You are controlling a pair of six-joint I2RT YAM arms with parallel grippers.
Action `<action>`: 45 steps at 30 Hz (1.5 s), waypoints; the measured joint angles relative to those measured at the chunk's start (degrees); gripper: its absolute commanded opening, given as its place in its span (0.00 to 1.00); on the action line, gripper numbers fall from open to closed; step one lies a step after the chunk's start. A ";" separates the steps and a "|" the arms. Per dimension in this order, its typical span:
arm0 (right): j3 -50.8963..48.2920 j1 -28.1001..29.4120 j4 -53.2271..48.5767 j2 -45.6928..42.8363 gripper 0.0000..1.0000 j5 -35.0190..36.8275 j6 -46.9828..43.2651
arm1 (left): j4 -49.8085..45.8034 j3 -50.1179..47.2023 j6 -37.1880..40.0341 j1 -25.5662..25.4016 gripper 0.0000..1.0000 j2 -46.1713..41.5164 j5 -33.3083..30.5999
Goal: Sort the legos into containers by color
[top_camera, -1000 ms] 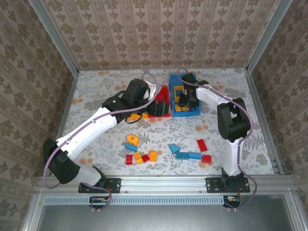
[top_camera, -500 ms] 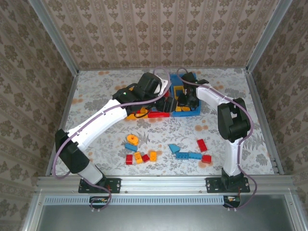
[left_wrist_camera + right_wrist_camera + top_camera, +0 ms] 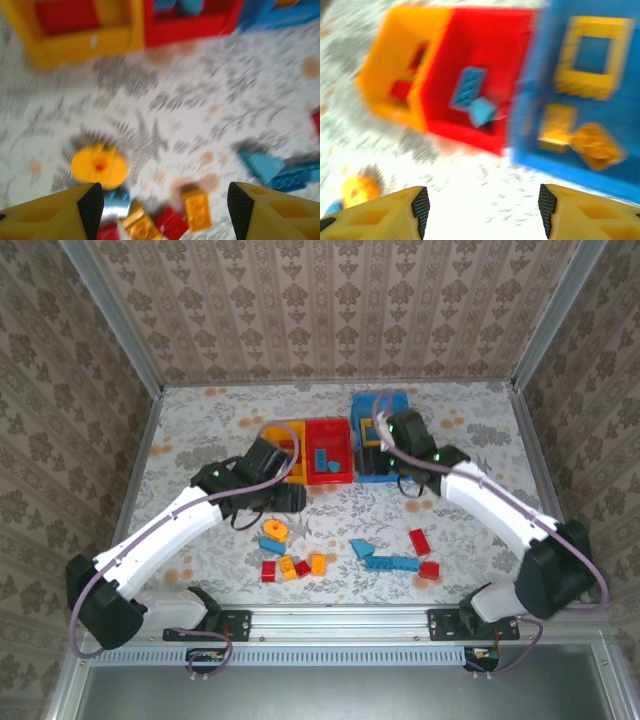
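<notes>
The table [image 3: 330, 525] is covered with a pale cloth printed in grey leafy sprigs and scattered orange-brown blots. The same print shows, blurred, in the left wrist view [image 3: 200, 100] and in the right wrist view [image 3: 485, 195]. Three walls enclose it: a back wall [image 3: 330, 310], a left wall [image 3: 55, 400] and a right wall [image 3: 595, 410], all papered in beige-brown damask. A slanted aluminium post [image 3: 112, 315] stands at the left corner and another post [image 3: 558, 315] at the right. An aluminium rail [image 3: 340, 617] runs along the near edge, with a perforated strip [image 3: 340, 655] and a dark grey panel [image 3: 340, 695] below it.
</notes>
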 measured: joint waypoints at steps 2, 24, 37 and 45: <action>-6.86 4.37 5.70 -3.37 0.70 -4.04 -2.19 | -2.95 -4.72 -3.13 -0.98 0.68 -2.01 -0.44; -22.32 17.70 22.97 -10.99 0.78 -18.82 -11.23 | -1.01 -22.99 -17.20 -13.22 0.54 1.31 0.98; -22.32 17.70 23.32 -10.93 0.78 -18.78 -10.99 | 1.55 -25.09 -17.84 -12.37 0.51 1.33 1.14; -22.32 17.70 23.37 -9.84 0.78 -18.56 -10.64 | 3.06 -26.60 -17.64 -9.46 0.48 1.46 1.20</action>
